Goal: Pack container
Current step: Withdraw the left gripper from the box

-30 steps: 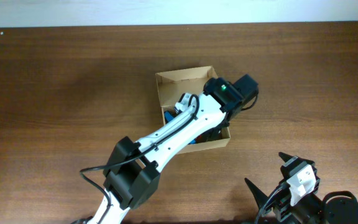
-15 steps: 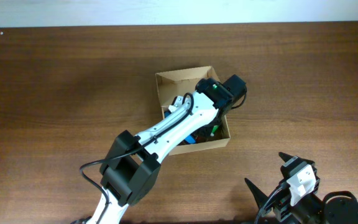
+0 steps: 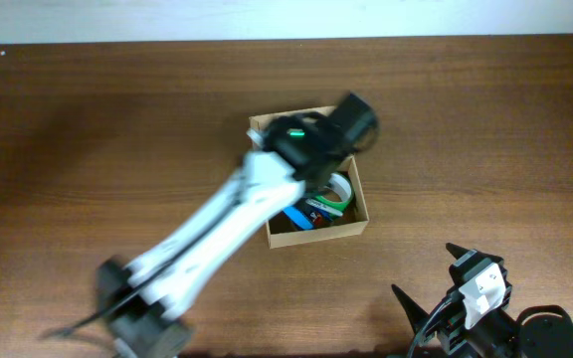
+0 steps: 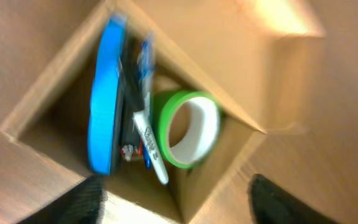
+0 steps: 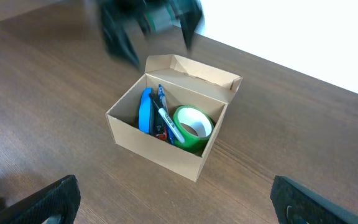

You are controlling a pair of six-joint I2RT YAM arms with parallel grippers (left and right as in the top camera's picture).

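Note:
The container [image 3: 318,232] is a tan cardboard box in the middle of the table, its flap lid [image 5: 197,71] standing up at the back. Inside lean a green tape roll [image 3: 338,193], a flat blue item [image 3: 296,217] and a white marker [image 4: 150,143]. My left gripper [image 3: 311,149], blurred by motion, hovers above the box's far-left part. In the left wrist view this gripper [image 4: 179,208] is open and empty, looking down on the tape roll [image 4: 188,127] and blue item [image 4: 103,99]. My right gripper [image 3: 432,283] rests open near the front edge, well apart from the box [image 5: 154,146].
Dark wooden tabletop [image 3: 88,149] spreads on all sides of the box. A pale strip [image 3: 267,20] runs along the table's far edge. The left arm [image 3: 197,239] crosses the table diagonally from the front left.
The left gripper has gone from shut to open and has lifted back and to the left off the box. The green tape roll now lies uncovered inside. The right arm has not moved.

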